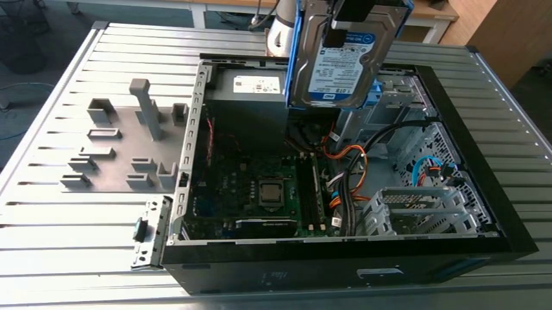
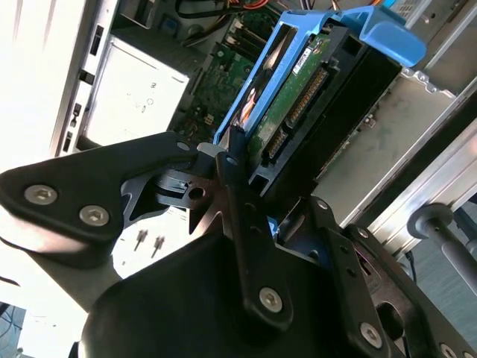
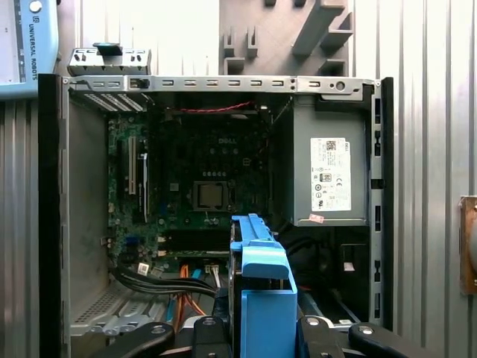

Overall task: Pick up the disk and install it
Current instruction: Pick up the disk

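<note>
One item in grasp: the disk point(image 1: 338, 61), a silver drive in a blue bracket, hangs upright above the open case point(image 1: 345, 261).
Tool state: the tool point(image 1: 358, 16) is clenched on the disk's upper end. In the second wrist view, black fingers point(image 2: 237, 224) press against the bracket on either side of the drive point(image 2: 298, 97).
Disk position: clear of the case floor, towards the far side of the case in the exterior view, in front of the grey box point(image 1: 250, 90) and the silver drive cage point(image 1: 405, 97). Whether it touches the cage cannot be told.
Disk label: white with a blue band and several rows of print and bar codes, facing the exterior camera.
Disk underside: green circuit board and connector row, seen in the second wrist view.
First wrist view: the blue bracket point(image 3: 261, 298) stands edge-on between the tool's fingers point(image 3: 216, 332).
Grey box marking: a white printed sticker point(image 3: 330, 174) on its face.
Case: lying on its side, lid off, on the slatted metal counter point(image 1: 77, 271).
Case contents: motherboard with processor point(image 1: 271, 192) and orange and black cables point(image 1: 350, 155).
Beside the case: a grey fixture plate point(image 1: 121, 152) with upright blocks, to the exterior view's left.
</note>
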Tool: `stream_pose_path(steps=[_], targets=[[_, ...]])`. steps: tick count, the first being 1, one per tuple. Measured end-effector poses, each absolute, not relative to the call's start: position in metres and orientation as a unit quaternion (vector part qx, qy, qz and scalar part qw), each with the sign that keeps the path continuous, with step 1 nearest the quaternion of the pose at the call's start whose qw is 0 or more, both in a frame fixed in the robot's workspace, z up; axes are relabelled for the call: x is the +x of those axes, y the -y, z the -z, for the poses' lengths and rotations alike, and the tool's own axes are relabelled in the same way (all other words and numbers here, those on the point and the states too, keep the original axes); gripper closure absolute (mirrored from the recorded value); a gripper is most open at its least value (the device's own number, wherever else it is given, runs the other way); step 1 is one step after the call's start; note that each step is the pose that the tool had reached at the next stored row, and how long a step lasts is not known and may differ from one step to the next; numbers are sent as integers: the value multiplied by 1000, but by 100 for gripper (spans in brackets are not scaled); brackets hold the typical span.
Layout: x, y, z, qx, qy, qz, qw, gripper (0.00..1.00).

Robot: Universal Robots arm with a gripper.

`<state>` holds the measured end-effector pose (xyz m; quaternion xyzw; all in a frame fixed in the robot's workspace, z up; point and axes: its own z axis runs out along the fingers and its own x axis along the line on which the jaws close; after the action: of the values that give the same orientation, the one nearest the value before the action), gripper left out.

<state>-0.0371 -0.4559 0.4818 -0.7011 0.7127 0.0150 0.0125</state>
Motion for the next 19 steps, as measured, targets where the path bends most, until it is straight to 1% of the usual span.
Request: stream_pose_path(steps=[19], targets=[[-37,468,-482,-701,-713,-15,13,64]])
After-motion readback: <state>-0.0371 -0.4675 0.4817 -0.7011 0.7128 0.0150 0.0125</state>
